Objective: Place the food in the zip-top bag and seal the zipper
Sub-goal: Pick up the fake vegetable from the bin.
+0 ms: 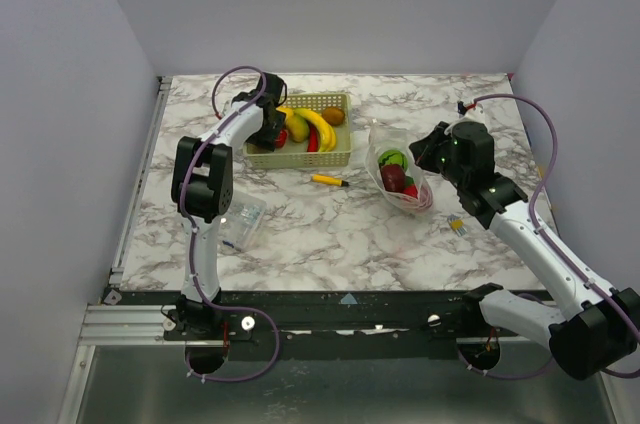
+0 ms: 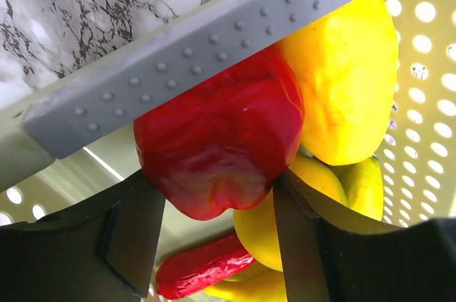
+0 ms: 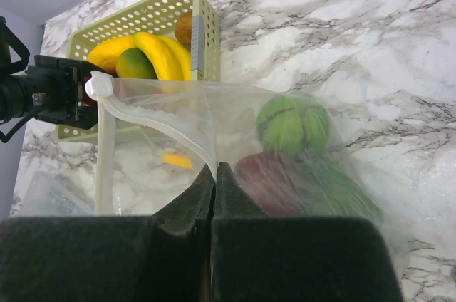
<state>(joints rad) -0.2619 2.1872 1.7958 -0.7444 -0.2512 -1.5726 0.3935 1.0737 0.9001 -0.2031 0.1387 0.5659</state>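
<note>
My left gripper (image 1: 272,129) reaches into the yellow-green mesh basket (image 1: 340,156). In the left wrist view its jaws (image 2: 214,195) touch both sides of a glossy red fruit (image 2: 221,131) just under the basket rim (image 2: 199,53). A yellow lemon-like fruit (image 2: 349,81) and a red chilli (image 2: 199,270) lie beside it. Bananas (image 1: 318,127) stay in the basket. My right gripper (image 3: 215,170) is shut on the mouth edge of the clear zip-top bag (image 3: 178,124), holding it open. The bag (image 1: 400,182) holds a striped green toy watermelon and a dark-red fruit (image 3: 267,181).
A thin yellow-and-black stick (image 1: 330,181) lies between basket and bag. A flat clear packet (image 1: 240,216) lies at the near left. A small yellow item (image 1: 456,226) sits right of the bag. Grey walls close in the marbled table (image 1: 330,234).
</note>
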